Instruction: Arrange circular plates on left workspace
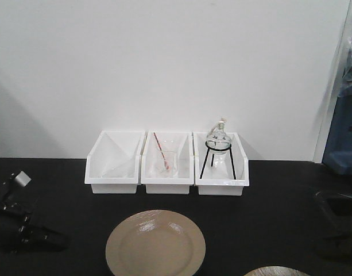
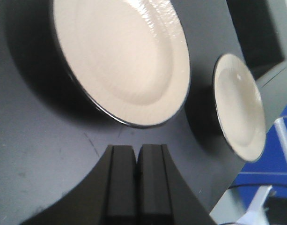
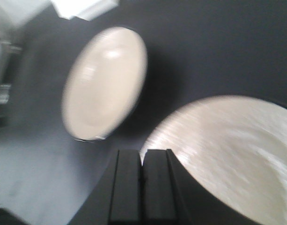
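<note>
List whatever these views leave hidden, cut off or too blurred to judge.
- Front view: the right plate is cut off by the bottom edge; only a sliver shows.
- Front view: the left bin has contents, if any, too faint to tell.
- Right wrist view: motion blur smears the left plate; its rim detail is lost.

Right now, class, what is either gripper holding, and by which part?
Nothing is held. The left gripper and the right gripper are both shut and empty.
</note>
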Tool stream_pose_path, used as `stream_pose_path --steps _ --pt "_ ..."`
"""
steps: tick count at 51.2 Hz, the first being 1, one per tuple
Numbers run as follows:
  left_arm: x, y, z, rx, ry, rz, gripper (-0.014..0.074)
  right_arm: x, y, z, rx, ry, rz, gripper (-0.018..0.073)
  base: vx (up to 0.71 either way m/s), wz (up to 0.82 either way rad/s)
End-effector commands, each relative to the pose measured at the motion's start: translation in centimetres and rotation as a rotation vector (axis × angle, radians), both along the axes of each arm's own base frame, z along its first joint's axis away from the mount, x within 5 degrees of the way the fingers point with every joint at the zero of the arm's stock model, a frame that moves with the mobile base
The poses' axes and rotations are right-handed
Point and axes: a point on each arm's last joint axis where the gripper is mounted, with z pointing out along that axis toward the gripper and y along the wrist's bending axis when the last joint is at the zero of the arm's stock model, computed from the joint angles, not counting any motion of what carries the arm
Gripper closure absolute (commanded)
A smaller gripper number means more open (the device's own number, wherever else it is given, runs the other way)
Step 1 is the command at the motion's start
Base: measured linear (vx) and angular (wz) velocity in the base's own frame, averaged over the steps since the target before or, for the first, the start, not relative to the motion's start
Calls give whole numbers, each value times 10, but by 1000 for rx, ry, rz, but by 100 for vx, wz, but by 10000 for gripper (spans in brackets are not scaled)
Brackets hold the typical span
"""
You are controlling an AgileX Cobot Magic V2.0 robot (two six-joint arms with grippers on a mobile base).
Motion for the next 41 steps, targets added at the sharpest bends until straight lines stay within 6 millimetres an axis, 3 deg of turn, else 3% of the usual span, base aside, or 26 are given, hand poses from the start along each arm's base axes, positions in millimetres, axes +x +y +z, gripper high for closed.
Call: stream_pose_path --steps 1,7,11,19,30,35,41 --pt "-14 -5 40 -22 -109 -16 600 -4 -25 7 -62 38 -138 561 0 0" --pt "-23 -7 56 -21 -149 -24 600 -18 -60 1 -87 119 -271 546 0 0" --pt "-28 -9 64 -26 -173 -23 600 -22 -71 -4 -58 139 -326 512 0 0" --pt "-37 -11 68 -44 -179 -19 600 -22 -74 -28 -26 264 -247 358 0 0" --pt "-52 -11 45 -21 -153 28 600 -17 -75 -56 65 399 -179 48 0 0" --pt "-55 -11 36 -12 -135 46 600 -14 -78 -63 71 416 -186 -17 0 0" --pt "-58 -11 30 -13 -122 43 600 -12 -79 -71 88 438 -189 -27 0 0"
